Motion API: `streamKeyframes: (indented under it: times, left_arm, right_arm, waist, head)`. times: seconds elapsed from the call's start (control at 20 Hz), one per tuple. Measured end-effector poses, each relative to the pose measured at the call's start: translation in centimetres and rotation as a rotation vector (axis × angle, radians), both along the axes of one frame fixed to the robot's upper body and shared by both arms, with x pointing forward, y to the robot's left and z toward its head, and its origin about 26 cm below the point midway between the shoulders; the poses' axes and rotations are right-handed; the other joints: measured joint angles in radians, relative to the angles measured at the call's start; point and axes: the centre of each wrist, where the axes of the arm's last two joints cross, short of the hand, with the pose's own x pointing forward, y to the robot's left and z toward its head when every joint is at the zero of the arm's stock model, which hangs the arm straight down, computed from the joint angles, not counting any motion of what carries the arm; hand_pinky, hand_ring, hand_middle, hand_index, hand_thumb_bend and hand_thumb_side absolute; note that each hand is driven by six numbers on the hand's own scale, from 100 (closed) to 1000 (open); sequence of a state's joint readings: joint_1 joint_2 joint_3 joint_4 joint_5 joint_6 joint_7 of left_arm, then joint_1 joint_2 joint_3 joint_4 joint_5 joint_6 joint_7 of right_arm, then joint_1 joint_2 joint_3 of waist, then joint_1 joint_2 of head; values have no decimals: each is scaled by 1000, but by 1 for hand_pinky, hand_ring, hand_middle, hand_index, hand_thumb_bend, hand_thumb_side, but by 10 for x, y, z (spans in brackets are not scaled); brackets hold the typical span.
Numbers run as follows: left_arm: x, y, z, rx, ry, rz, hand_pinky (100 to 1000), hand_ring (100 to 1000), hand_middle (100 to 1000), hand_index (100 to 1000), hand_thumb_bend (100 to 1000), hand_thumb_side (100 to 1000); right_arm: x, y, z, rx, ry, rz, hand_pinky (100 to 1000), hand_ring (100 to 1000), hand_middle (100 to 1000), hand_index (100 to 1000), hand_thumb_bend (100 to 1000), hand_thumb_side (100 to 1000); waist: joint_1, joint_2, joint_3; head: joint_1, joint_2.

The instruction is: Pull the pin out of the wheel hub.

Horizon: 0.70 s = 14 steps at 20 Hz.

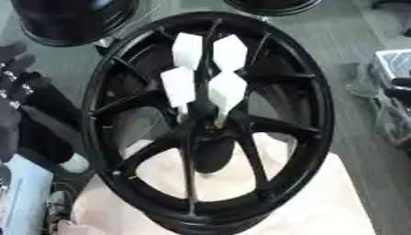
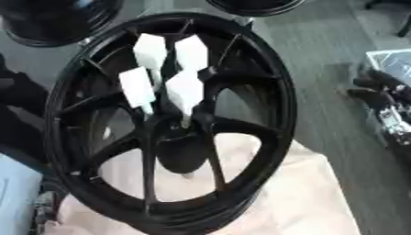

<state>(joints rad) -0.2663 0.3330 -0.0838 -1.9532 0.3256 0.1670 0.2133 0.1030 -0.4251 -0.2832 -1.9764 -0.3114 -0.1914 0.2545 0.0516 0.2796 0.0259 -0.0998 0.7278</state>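
A large black spoked wheel hub [image 1: 210, 124] stands tilted on a pale cloth [image 1: 329, 202]. Several white pins with broad flat heads stick out around its centre: two upper ones [image 1: 188, 49] [image 1: 230, 52] and two lower ones [image 1: 178, 86] [image 1: 227, 91] whose thin stems run into the hub's middle [image 1: 201, 124]. My left hand [image 1: 14, 78] shows at the left edge, fingers up and relaxed, apart from the rim. At the right edge my right hand [image 2: 375, 94] has its fingers stretched toward the wheel, a short gap from the rim. Neither hand touches a pin.
Two more black wheels lie on the grey floor behind, one at the top left [image 1: 72, 20] and one at the top edge [image 1: 269, 4]. A light blue object [image 1: 22, 197] sits at the lower left, with a small white round thing [image 1: 76, 163] beside the rim.
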Motion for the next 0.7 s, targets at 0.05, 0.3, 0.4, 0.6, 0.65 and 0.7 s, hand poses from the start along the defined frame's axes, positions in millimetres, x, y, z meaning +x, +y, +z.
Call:
streamKeyframes:
  times: [0.05,0.3,0.4,0.6,0.65,0.7]
  left_arm:
    - [0,0,-1,0,2,1,706,901,850,744,152,826]
    - [0,1,-1,1,4,2,705,902,850,744,149,822]
    - [-1,1,-2,1,7,6,705,902,850,744,148,822]
    - [0,4,-6,11,20,15,704,902,850,743,145,826]
    - [0,5,-7,14,24,17,704,902,850,743,145,826]
    - [-1,6,-7,19,26,20,704,902,850,743,145,827]
  right_arm:
    - [-1,-4,3,-20,-20,10,1000,842,825,924,100,529]
    - [-1,-26,38,-173,-130,84,1000,853,840,930,100,507]
    - [0,-32,55,-225,-146,120,1000,855,841,931,100,497]
    - [9,-35,97,-302,-164,176,1000,857,843,930,100,475]
    - [12,-36,108,-318,-168,184,1000,857,843,930,100,468]
    - [16,-38,117,-332,-169,190,1000,856,842,929,100,461]
  waist:
    - [-1,-2,-2]
    - [-11,-13,-10]
    - [-16,-18,-11]
    - [-27,-21,-6]
    - [-29,-23,-3]
    - [-31,-24,1]
  head:
    - [-1,0]
    - [-7,8]
    - [-9,9]
    - [-16,16]
    - [-17,18]
    - [-20,18]
